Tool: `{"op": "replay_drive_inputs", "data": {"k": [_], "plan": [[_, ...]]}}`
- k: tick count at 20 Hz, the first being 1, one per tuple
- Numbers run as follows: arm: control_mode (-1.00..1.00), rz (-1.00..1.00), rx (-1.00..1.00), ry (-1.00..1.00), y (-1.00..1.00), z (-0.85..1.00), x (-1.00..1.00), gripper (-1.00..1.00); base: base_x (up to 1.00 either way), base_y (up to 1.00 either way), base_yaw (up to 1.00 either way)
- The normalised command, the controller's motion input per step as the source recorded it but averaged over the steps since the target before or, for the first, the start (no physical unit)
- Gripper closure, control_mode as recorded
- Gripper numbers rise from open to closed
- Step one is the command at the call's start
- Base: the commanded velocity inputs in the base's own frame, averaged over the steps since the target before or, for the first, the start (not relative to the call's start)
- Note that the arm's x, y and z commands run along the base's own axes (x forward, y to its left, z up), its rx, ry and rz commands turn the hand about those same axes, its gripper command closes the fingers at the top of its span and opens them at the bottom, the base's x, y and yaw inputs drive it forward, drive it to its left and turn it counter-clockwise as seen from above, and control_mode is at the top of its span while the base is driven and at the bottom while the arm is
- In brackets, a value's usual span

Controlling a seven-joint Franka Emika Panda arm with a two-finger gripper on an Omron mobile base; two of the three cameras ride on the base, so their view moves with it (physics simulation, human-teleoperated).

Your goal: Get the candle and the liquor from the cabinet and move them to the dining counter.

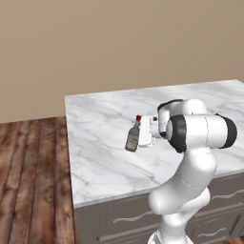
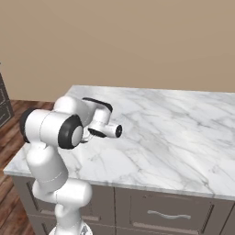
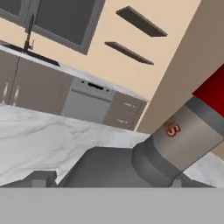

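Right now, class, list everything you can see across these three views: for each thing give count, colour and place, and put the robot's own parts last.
liquor bottle: one, dark glass with a red cap and greyish label, held tilted in the pincer just above the dining counter.
dining counter: one, white marble top with grey veins over greyish drawers with silver handles, in front of the robot.
floor: wood planks, reddish brown, left of the counter.
wall: plain beige, behind the counter.
wall shelves: two, dark, on the far beige wall in the hand view.
dishwasher: one, grey, under the far counter.
robot arm: one, white with dark joints, rising at the counter's near edge.
pincer: one, white, jaws closed on the bottle.
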Motion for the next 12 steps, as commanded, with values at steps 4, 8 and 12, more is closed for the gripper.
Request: {"op": "replay_drive_inputs", "data": {"k": [4,8,12], "plan": [[-1.00,0.04,-0.02,-0.23,0.09,-0.22,0.00,1.00,0.00,0.00,0.00],[-1.00,0.04,-0.11,-0.01,0.07,-0.39,0.06,1.00,0.00,0.00,0.00],[-1.00,0.03,-0.18,0.00,0.23,-0.31,0.10,1.00,0.00,0.00,0.00]]}}
